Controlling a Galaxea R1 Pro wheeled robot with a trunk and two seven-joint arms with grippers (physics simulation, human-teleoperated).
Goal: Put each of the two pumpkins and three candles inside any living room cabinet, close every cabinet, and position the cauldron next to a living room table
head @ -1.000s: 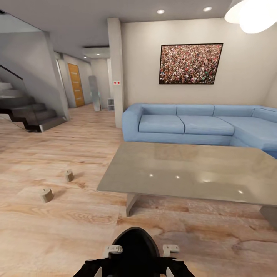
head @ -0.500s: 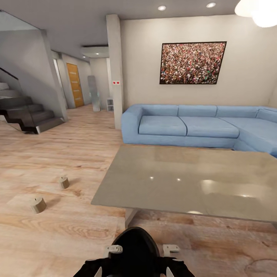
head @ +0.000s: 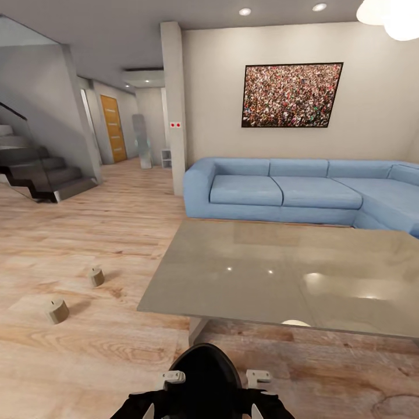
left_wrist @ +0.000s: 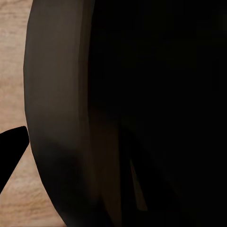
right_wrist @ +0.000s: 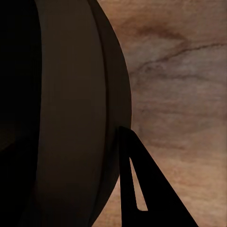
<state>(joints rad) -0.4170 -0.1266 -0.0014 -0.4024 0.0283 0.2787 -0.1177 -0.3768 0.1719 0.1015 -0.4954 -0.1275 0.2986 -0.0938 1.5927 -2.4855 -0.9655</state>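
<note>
You are facing the low glass-topped table (head: 279, 279), whose near left corner sits just ahead of you over the wooden floor (head: 87, 349), with one grey angled leg (head: 196, 330) showing under that corner. The black cauldron (head: 203, 378) is at the bottom edge of your head view, directly in front of your trunk and close to the table's near edge, though you cannot tell from here whether it rests on the floor or is lifted. In your left wrist view its dark rounded wall (left_wrist: 118, 118) takes up most of the picture with a strip of floor beside it, and in your right wrist view the same dark curve (right_wrist: 61, 113) stands against the floor with one dark finger (right_wrist: 142, 189) lying right against it. The left gripper (head: 173, 377) and right gripper (head: 258, 377) sit on either side of the pot; whether either pincer is clenched on it or released cannot be told, since the fingertips are hidden. Two candles lie on the floor off the table's left edge, well apart from the cauldron: the nearer candle (head: 57, 311) toward you and the farther candle (head: 96, 276) beyond it, both upright. Behind the table's far edge runs the blue sofa (head: 291, 192), with a framed picture (head: 291, 95) on the wall above it and the staircase (head: 41, 171) off to your left.
</note>
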